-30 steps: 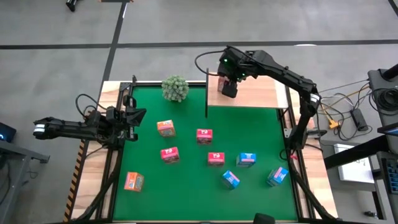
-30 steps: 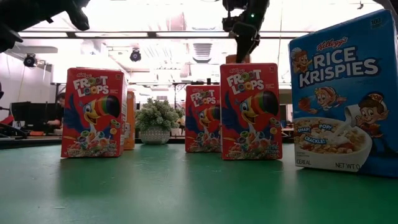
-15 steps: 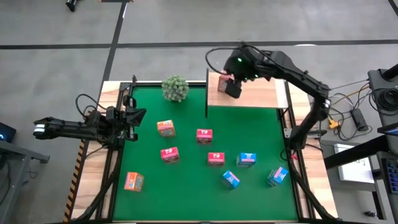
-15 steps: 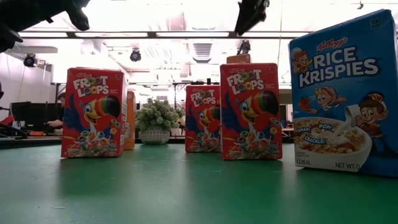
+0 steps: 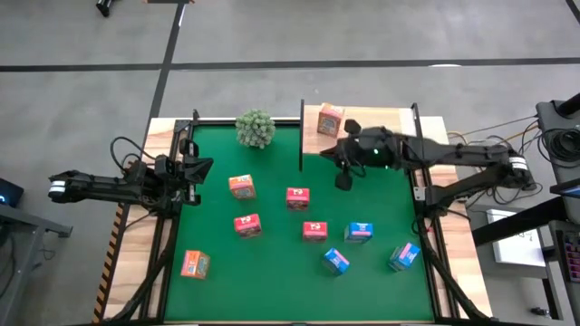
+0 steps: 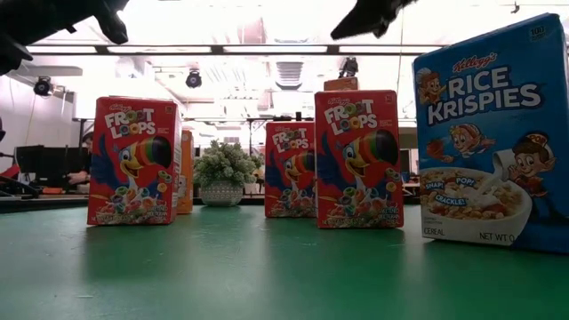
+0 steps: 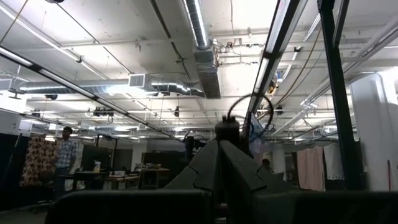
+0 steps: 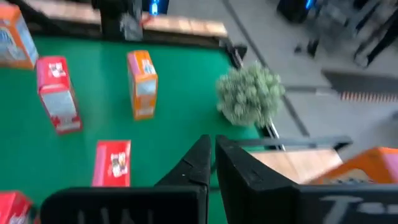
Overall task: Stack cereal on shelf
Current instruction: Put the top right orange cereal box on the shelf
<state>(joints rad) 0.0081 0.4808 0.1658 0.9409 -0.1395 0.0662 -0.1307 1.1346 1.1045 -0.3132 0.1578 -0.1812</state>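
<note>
One orange cereal box (image 5: pixel 331 119) stands on the light wooden shelf (image 5: pixel 381 136) at the table's far right. Several more cereal boxes stand on the green mat (image 5: pixel 272 281): two orange (image 5: pixel 241 186) (image 5: pixel 194 263), three red (image 5: pixel 297 196) (image 5: pixel 246 225) (image 5: pixel 314 231) and three blue (image 5: pixel 359 232) (image 5: pixel 336 261) (image 5: pixel 404 257). My right gripper (image 5: pixel 343 183) hangs shut over the mat just in front of the shelf, holding nothing; its fingers (image 8: pixel 211 149) meet. My left gripper (image 5: pixel 198 169) waits shut at the mat's left edge.
A round green plant (image 5: pixel 256 128) sits at the mat's far edge, left of the shelf's black post (image 5: pixel 301 136). Black frame rails run along both table sides. In the low view the red boxes (image 6: pixel 357 160) and a blue box (image 6: pixel 493 133) stand close to the camera.
My right gripper has drawn back from the orange box on the shelf, toward the near edge and out over the mat, with its arm swung low across the table's right side. The orange box stays on the shelf.
</note>
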